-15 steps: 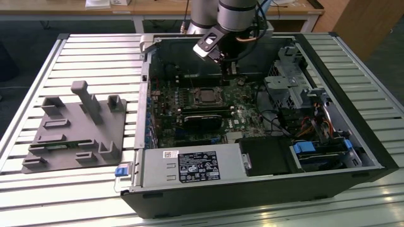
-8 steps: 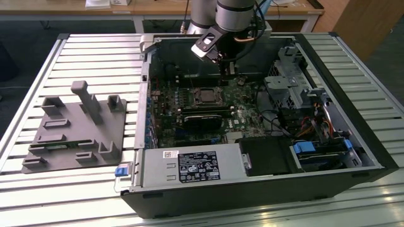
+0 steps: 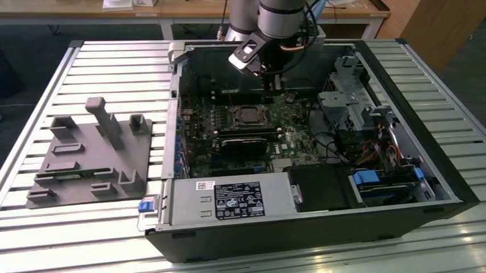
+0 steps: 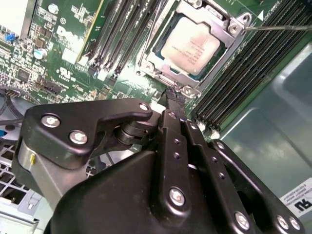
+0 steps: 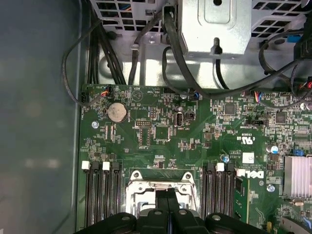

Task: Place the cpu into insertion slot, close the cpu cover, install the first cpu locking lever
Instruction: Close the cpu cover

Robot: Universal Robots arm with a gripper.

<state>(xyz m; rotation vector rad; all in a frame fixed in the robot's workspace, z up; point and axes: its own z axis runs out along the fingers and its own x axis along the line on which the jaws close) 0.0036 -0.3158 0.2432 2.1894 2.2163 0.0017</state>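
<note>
The cpu (image 4: 191, 45) lies flat in the insertion slot (image 3: 249, 115), its silver-tan face up. The cpu cover (image 4: 229, 27), a silver frame, lies down around it. A thin wire lever (image 4: 280, 28) runs off past one corner of the cover. My gripper (image 4: 176, 94) is shut with nothing between its black fingers (image 4: 171, 127), and the tips hover at the socket's edge by the cover's tab. In the first wrist view the gripper (image 5: 167, 195) stands over the slot (image 5: 139, 187). In the exterior view the gripper (image 3: 267, 77) hangs inside the open case, above the board behind the socket.
Memory slots (image 4: 122, 29) flank the socket on both sides. A black card (image 3: 243, 142) lies just in front of it. A drive cage (image 3: 345, 96) and cables stand on the exterior view's right, and the power supply (image 3: 227, 202) at the front. A grey fixture plate (image 3: 87, 153) lies outside the case.
</note>
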